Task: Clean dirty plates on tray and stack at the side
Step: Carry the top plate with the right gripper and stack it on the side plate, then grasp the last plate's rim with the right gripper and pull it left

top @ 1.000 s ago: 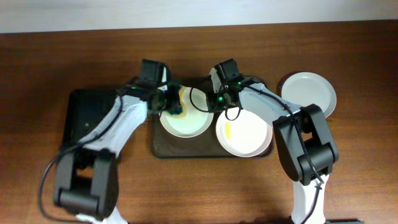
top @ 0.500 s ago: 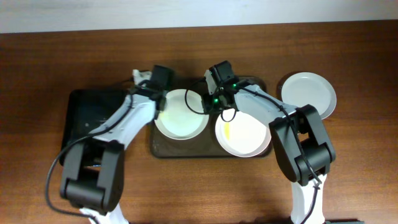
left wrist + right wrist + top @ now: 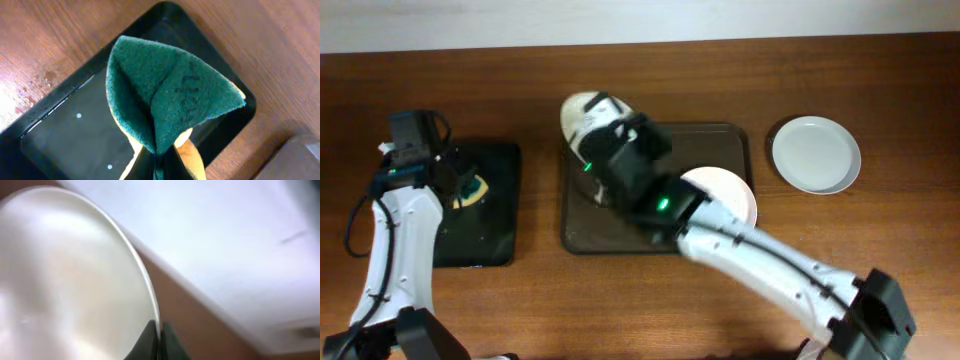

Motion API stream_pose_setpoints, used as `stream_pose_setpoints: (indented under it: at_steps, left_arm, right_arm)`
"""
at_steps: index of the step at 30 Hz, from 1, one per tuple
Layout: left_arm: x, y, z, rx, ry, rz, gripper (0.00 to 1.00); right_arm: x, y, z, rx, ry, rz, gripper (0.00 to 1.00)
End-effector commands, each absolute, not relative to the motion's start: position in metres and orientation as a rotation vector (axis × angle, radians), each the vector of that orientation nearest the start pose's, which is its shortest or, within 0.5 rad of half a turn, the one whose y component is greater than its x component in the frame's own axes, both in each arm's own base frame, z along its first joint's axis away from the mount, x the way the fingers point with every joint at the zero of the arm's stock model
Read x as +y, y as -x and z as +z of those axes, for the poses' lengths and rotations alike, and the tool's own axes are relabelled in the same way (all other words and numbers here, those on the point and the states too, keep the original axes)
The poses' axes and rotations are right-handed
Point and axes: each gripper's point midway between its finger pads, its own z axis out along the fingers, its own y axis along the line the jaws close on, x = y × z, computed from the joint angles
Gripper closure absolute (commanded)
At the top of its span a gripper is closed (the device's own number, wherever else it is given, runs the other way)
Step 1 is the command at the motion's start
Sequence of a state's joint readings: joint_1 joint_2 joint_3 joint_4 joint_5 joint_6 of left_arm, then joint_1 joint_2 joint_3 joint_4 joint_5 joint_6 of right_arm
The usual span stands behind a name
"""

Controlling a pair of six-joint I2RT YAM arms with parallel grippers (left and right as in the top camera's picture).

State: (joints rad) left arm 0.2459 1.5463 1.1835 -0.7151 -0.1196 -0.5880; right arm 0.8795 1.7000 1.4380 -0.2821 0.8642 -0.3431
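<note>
On the surface [image 3: 720, 70] we see the tray [image 3: 720, 140] at centre and the black tray [image 3: 490, 230] to its left. The near plate [image 3: 735, 190] lies on the tray's right half, and the side plate [image 3: 816, 154] sits on the surface further right, apart. The right end effector [image 3: 159, 341] pinches the raised plate [image 3: 578, 112] by its rim over the tray's far-left corner. The left end effector [image 3: 156, 165] pinches a sponge [image 3: 170, 95] over the black tray.

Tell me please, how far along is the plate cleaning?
Looks done: a first plate sits on the table, right of the big tray. In hand: the right end effector grips a lifted plate by its rim, while the left end effector holds the green sponge over the black tray. Left: the third plate lies on the big tray; no stack yet.
</note>
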Motion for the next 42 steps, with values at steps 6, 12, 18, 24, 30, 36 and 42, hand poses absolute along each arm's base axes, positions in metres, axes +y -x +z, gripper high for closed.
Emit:
stream_pose_setpoints:
  at_steps: [6, 12, 18, 24, 30, 36, 42]
  left_arm:
    - [0.106, -0.365, 0.128, 2.398, 1.112, -0.049, 1.0]
    - [0.106, -0.365, 0.128, 2.398, 1.111, -0.05, 1.0]
    - [0.104, -0.366, 0.128, 2.4, 1.107, -0.065, 1.0]
    - [0.103, -0.366, 0.125, 2.403, 1.106, -0.065, 1.0]
    - [0.103, -0.367, 0.126, 2.397, 1.1, -0.067, 1.0]
    - [0.104, -0.37, 0.128, 2.384, 1.094, -0.07, 1.0]
    - [0.103, -0.37, 0.127, 2.387, 1.095, -0.069, 1.0]
  right_arm:
    - [0.268, -0.36, 0.329, 1.599, 0.82, -1.174, 0.96]
    - [0.263, -0.363, 0.326, 1.638, 0.695, -1.089, 0.96]
    - [0.188, -0.396, 0.18, 2.258, 0.363, -0.478, 0.96]
    - [-0.018, -0.424, 0.218, 2.34, -0.532, 0.166, 0.96]
    - [-0.185, -0.384, 0.104, 2.446, -1.114, -0.008, 0.96]
    - [-0.169, -0.392, 0.067, 2.587, -0.972, 0.081, 0.39]
    - [-0.059, -0.393, 0.133, 2.639, -0.613, 0.152, 0.36]
